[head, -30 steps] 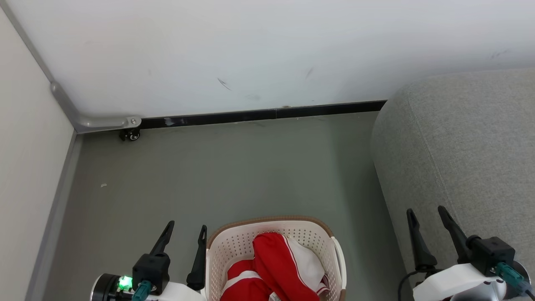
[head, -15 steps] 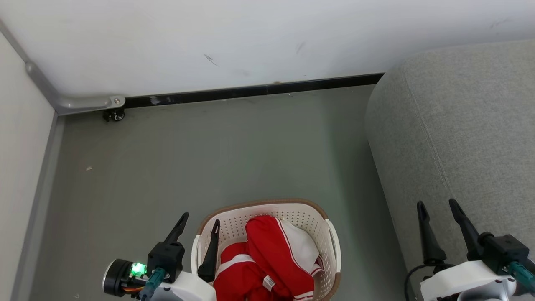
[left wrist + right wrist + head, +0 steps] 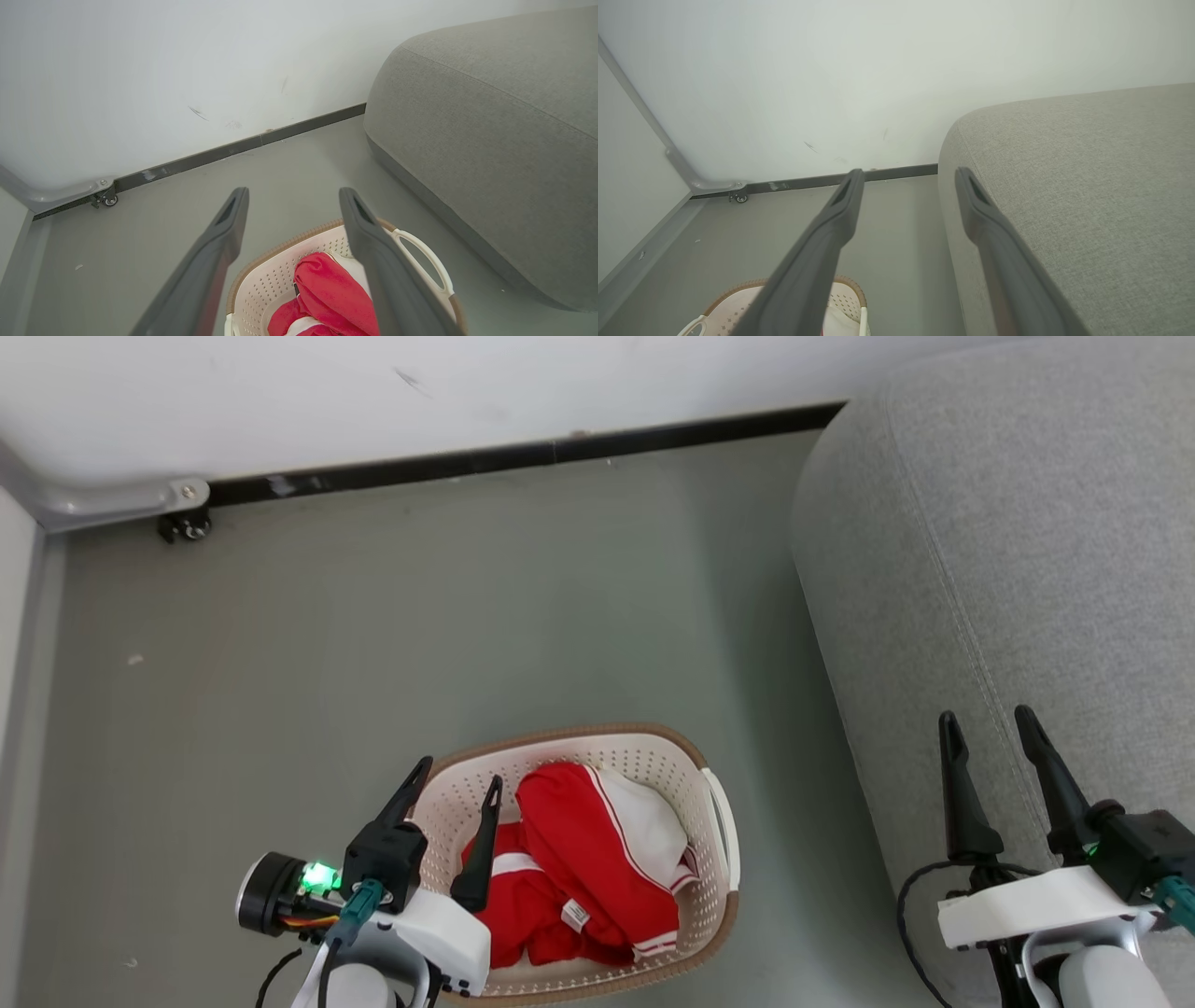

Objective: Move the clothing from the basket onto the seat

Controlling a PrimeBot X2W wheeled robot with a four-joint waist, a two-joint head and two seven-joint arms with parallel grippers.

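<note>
**Clothing in Basket; Both Grippers Open and Empty**

Head view. The basket (image 3: 653, 775) stands on the grey floor (image 3: 373, 616), with open floor between it and the seat (image 3: 1027, 523) on the right. The clothing (image 3: 579, 840), red with white panels and stripe trim, lies bundled inside the basket. A small white tag (image 3: 574, 915) shows on it. The left gripper (image 3: 460, 771) sits over the basket's left side, fingers spread wide and holding nothing. One finger crosses the brown rim and the other overlaps the red fabric; contact cannot be determined here. The right gripper (image 3: 985, 714) is over the seat's near edge, fingers likewise apart and empty. Beyond lie a white wall (image 3: 560, 373), a black skirting strip (image 3: 523, 455) and a small caster (image 3: 185, 527) under a grey metal bracket (image 3: 93, 499).

Left wrist view. The two fingers (image 3: 219, 252) frame the basket's far rim and the clothing below. The right-hand finger covers part of the white side handle (image 3: 429, 261). The seat rises at the right.

Right wrist view. The fingers (image 3: 831, 233) point toward the skirting strip. One covers part of the basket at the bottom edge; the other overlaps the seat's side.
</note>
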